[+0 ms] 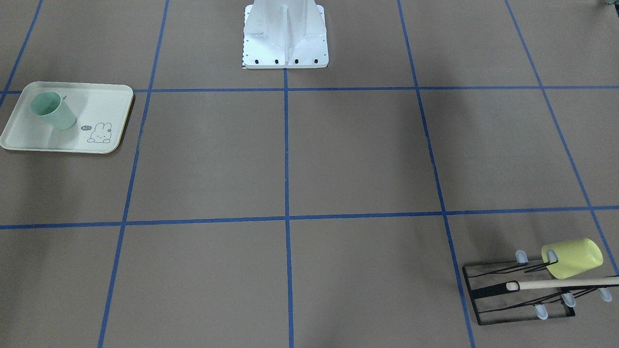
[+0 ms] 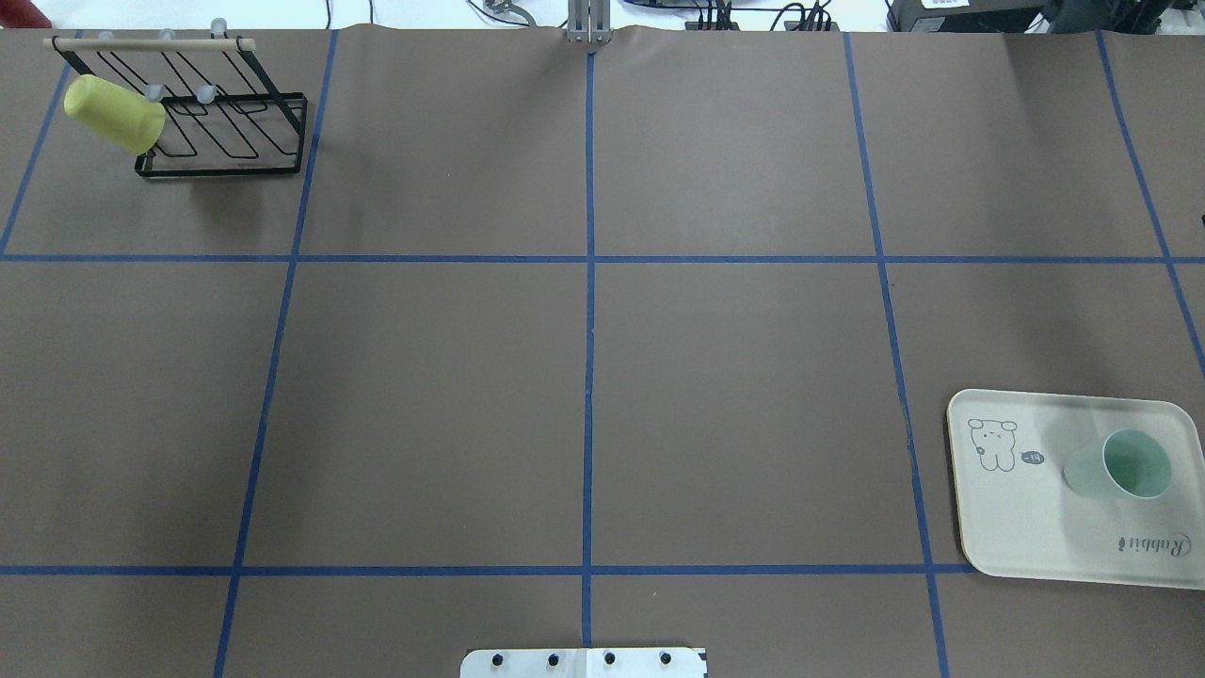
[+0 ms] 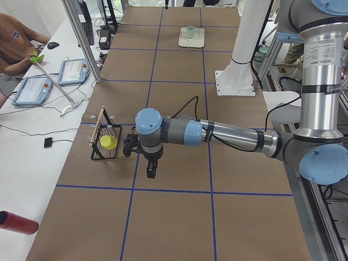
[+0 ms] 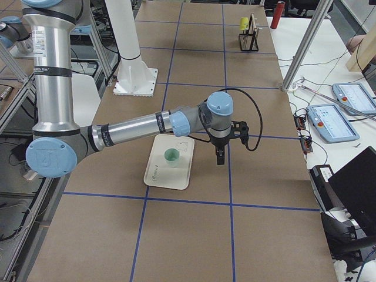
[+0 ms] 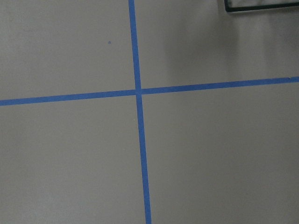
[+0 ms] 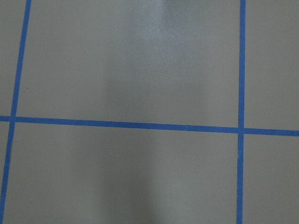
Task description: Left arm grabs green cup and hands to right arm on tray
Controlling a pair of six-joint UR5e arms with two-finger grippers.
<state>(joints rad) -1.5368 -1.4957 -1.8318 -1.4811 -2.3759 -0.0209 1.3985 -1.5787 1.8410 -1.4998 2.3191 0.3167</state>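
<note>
The pale green cup [image 2: 1120, 466] stands upright on the cream rabbit tray [image 2: 1017, 527], at the table's right in the overhead view. It shows in the front view [image 1: 51, 110] on the tray [image 1: 99, 99] and in the right side view [image 4: 171, 156]. My left gripper [image 3: 151, 171] hangs over the table beside the black rack, far from the cup. My right gripper [image 4: 219, 157] hangs just past the tray's edge [image 4: 160, 177]. Both show only in the side views, so I cannot tell whether they are open or shut. Nothing shows in either of them.
A yellow-green cup [image 2: 113, 113] hangs on a black wire rack [image 2: 226, 171] with a wooden bar at the far left corner; the rack's corner [image 5: 261, 8] shows in the left wrist view. The robot's white base [image 1: 285, 38] stands at mid-table. An operator [image 3: 13, 43] sits beside the table.
</note>
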